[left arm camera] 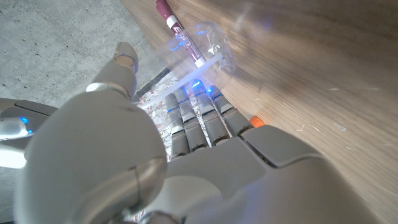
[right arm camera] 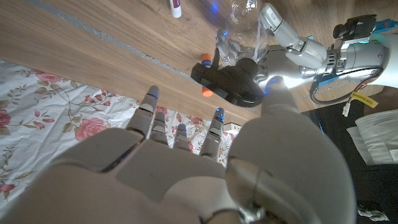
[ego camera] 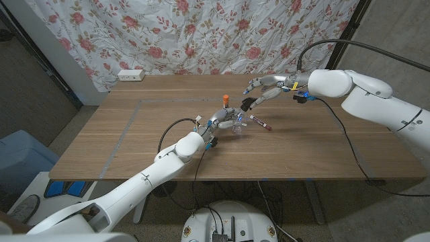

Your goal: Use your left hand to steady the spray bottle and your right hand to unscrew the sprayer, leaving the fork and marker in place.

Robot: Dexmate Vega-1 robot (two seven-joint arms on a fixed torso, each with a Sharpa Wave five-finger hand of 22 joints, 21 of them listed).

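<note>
My left hand (ego camera: 216,124) grips a clear spray bottle (ego camera: 235,126) near the middle of the table; in the left wrist view its fingers (left arm camera: 199,118) wrap the bottle (left arm camera: 199,46). The black sprayer (ego camera: 246,103) sits at the bottle's top, and its thin tube runs down into the bottle (right arm camera: 244,11). My right hand (ego camera: 269,86) hovers just behind the sprayer (right arm camera: 231,84), fingers spread, thumb close to it, holding nothing. A white marker (ego camera: 261,123) with one dark red end lies just right of the bottle. A small orange-tipped piece (ego camera: 226,99) stands beside the sprayer.
A white power strip (ego camera: 131,75) lies at the table's back left. A tape line (ego camera: 134,114) marks a rectangle on the wood. A floral curtain (ego camera: 201,33) hangs behind the table, and a blue bin (ego camera: 20,161) stands on the floor at left.
</note>
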